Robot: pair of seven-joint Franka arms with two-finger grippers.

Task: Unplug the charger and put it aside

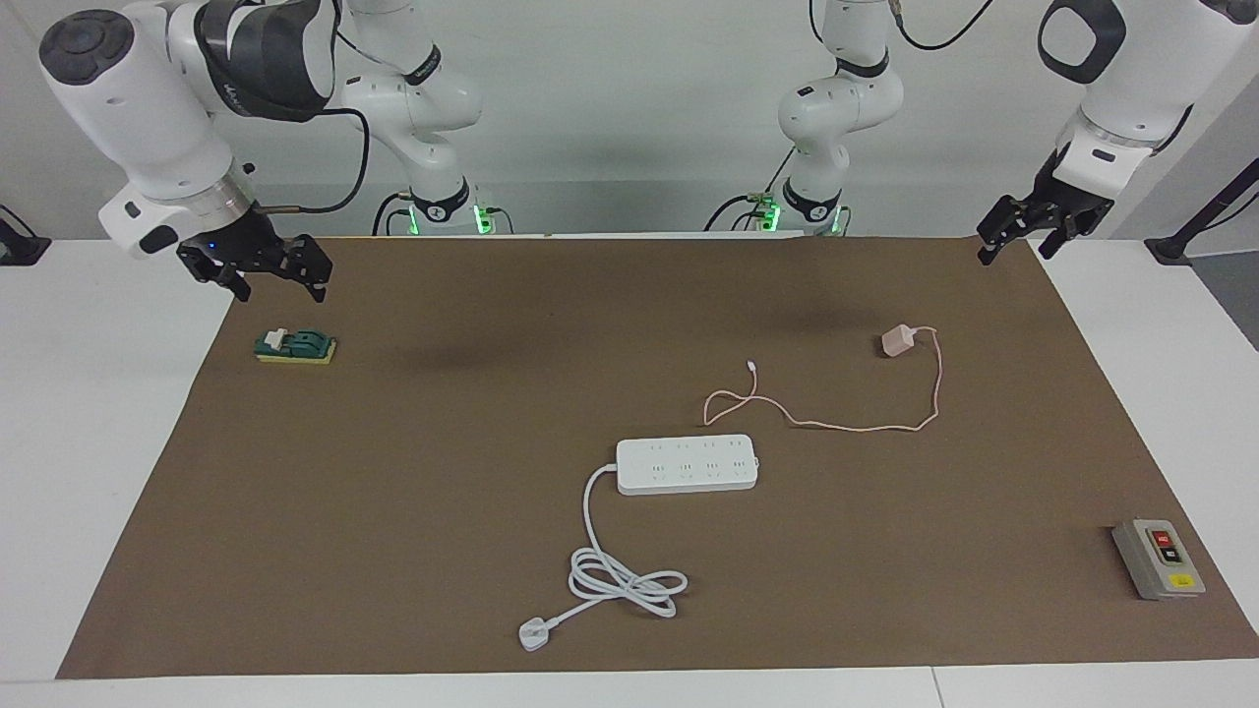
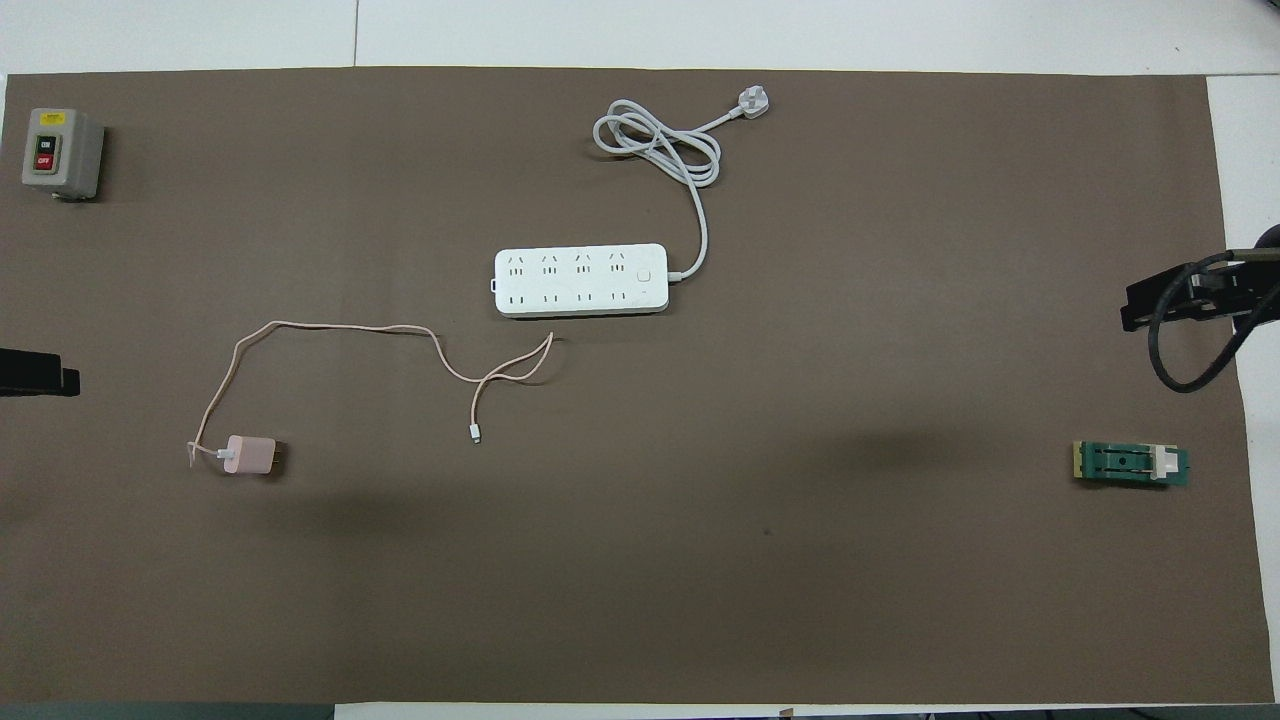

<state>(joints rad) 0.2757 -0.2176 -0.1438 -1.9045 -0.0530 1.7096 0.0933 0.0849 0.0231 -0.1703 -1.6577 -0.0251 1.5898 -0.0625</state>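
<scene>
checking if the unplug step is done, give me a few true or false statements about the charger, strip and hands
1. The charger is plugged into the power strip. False: it lies on the mat apart from the strip, nearer to the robots.
2. The left hand is open and holds nothing. True.
3. The grey switch box sits beside the green block. False: they lie at different ends of the table.
4. The power strip's own plug lies loose on the mat. True.
5. The right hand grips the charger's cable. False: it hangs over the mat near the green block.
</scene>
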